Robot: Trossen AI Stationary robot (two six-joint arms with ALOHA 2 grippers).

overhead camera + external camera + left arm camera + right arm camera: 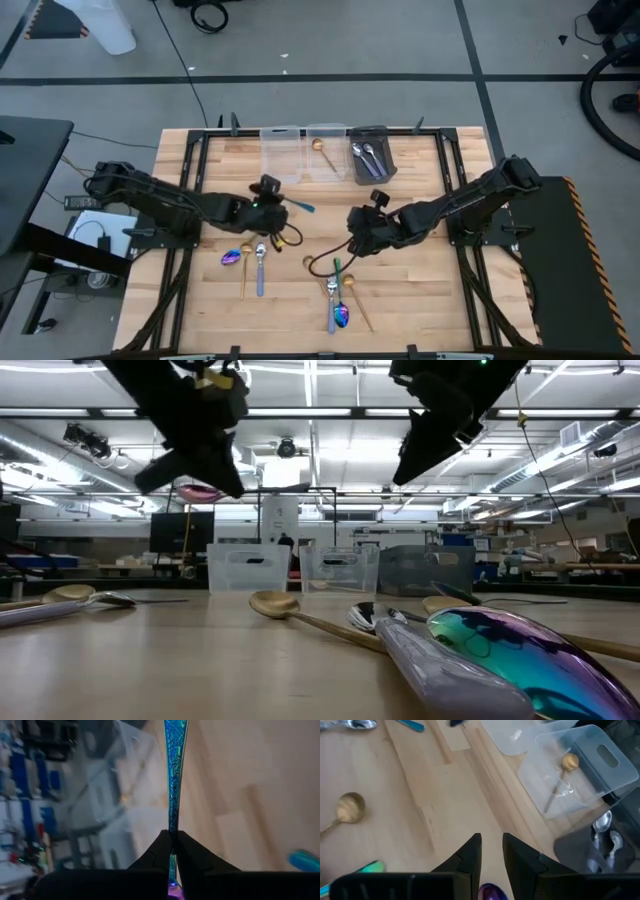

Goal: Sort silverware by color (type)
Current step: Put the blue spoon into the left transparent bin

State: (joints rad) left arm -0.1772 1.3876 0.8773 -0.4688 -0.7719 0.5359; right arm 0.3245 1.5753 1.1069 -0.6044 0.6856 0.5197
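Observation:
My left gripper hangs over the table's middle left, shut on an iridescent spoon with a teal-blue handle. The spoon's pinkish bowl shows just below the gripper in the low view. My right gripper hovers over the table's middle right. Its fingers stand a little apart, with an iridescent spoon's purple bowl showing between them. Loose silverware lies flat on the near half of the table: an iridescent spoon, a silver one, a gold spoon and another iridescent spoon. My left gripper pinches the spoon's patterned handle between its two fingertips. The handle runs on past the tips, along the line of the fingers, and its teal free end points toward the table's right. The fingers slant downward. The spoon is lifted clear of the table.
Three bins stand side by side at the far edge: a clear one, a clear one holding a gold spoon, and a dark grey one holding silver spoons. A dark cable loops in the air from my right gripper.

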